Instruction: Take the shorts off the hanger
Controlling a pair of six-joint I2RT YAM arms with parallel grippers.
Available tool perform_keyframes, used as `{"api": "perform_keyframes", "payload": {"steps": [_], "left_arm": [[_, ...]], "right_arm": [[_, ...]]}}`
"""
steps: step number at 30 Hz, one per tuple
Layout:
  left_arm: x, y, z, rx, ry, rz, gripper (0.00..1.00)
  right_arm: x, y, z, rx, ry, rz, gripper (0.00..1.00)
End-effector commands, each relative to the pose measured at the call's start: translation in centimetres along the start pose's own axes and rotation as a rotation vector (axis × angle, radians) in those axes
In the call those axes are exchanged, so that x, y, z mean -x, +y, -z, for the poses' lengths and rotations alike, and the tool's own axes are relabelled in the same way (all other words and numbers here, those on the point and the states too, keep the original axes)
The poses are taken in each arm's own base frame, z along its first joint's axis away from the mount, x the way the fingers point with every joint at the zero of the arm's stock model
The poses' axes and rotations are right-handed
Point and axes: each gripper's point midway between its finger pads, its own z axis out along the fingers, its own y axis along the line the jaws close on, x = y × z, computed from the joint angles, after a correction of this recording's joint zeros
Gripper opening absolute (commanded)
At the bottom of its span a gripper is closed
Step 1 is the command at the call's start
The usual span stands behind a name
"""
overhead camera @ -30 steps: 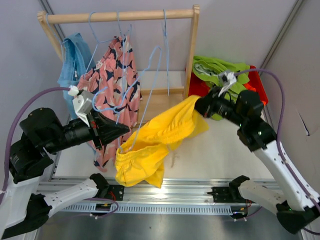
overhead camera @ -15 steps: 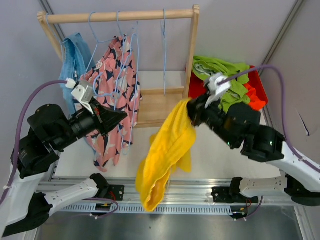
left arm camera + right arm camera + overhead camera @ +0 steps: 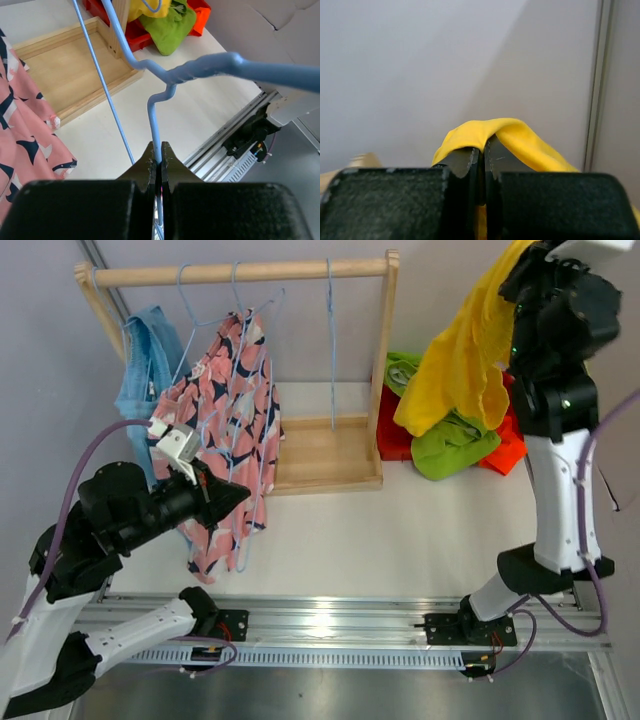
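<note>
The right end effector (image 3: 481,150) is clenched on a fold of the yellow shorts (image 3: 460,360), a soft, matte fabric that drapes over both fingertips and hangs below them in a loose, crumpled length. Beneath this end effector lies a red bin (image 3: 393,425) holding the lime green shorts (image 3: 450,445) and the orange shorts (image 3: 508,440), both bunched; contact between these and the hanging yellow fabric cannot be determined. The left end effector (image 3: 159,156) is clenched on the thin wire of a light blue hanger (image 3: 220,67), whose moulded, wavy shoulder arches above and ahead of the fingertips. To the left of this end effector hang the pink shorts (image 3: 225,440) with a dark navy whale-like print; beyond them, further left, hang the light blue shorts (image 3: 145,370). Both pairs are suspended from the round wooden rail (image 3: 240,273) of a rack with a flat wooden base (image 3: 325,455), located ahead of the left end effector on the white bench (image 3: 400,530). A second blue wire hanger (image 3: 330,340) hangs bare on the rail.
</note>
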Motion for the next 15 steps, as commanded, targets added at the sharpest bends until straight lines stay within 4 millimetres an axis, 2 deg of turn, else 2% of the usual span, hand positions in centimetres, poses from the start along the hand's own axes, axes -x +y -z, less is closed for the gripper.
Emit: {"api": "perform_keyframes", "payload": {"steps": [1,2,3,4,5,6,7,8,9,10,11,12,13,14,15], "left_arm": [[1.1,0.8,-1.9,0.059,-0.029,-0.005,0.00],[1.2,1.1,-2.7,0.076,-0.022,-0.009,0.00],[1.7,1.2,-3.1,0.084,-0.035,-0.012,0.00],[2.1,1.8,-3.5,0.121,-0.045,-0.017,0.00],[2.9,1.9,-4.4,0.140,-0.052,-0.026,0.00],[3.4,2.2,-4.8,0.162,-0.059,-0.033,0.00],[4.8,2.0,-4.9,0.166,-0.086,-0.049,0.00],[5.1,2.4,-6.5,0.191,-0.064,-0.058,0.00],[5.4,2.6,-7.2,0.208,-0.059,-0.065,0.00],[7.7,2.5,-6.8,0.215,-0.108,-0.070,0.00],[8.6,2.5,-8.0,0.222,-0.111,-0.077,0.00],[9.2,2.7,-8.6,0.228,-0.117,-0.078,0.00],[11.1,2.4,-8.1,0.221,-0.159,-0.084,0.00],[11.8,2.9,-8.7,0.235,-0.164,-0.083,0.00],[11.7,3.5,-10.3,0.250,-0.138,-0.082,0.00]], "right_arm": [[-7.7,-0.7,-4.8,0.023,0.087,0.001,0.00],[-13.5,-1.0,-5.3,0.026,0.189,0.018,0.00],[-15.7,-2.0,-5.3,0.014,0.221,0.013,0.00],[-17.7,-2.1,-5.5,0.019,0.229,-0.014,0.00],[-24.4,-3.0,-4.4,0.001,0.349,0.013,0.00],[-27.3,-3.5,-3.7,-0.006,0.409,0.001,0.12],[-30.1,-4.0,-2.9,-0.019,0.472,0.004,0.34],[-33.9,-4.8,-1.4,-0.042,0.562,0.014,0.63],[-36.9,-5.4,-0.1,-0.067,0.651,0.022,0.88],[-38.6,-5.8,0.9,-0.102,0.693,-0.012,0.99],[-41.5,-6.7,2.9,-0.131,0.765,-0.011,0.99],[-42.6,-6.8,3.9,-0.140,0.785,-0.031,0.99],[-42.5,-6.5,4.9,-0.129,0.787,-0.082,0.99],[-42.9,-6.5,6.0,-0.122,0.791,-0.105,0.99],[-45.1,-6.8,8.6,-0.108,0.831,-0.124,0.99]]}}
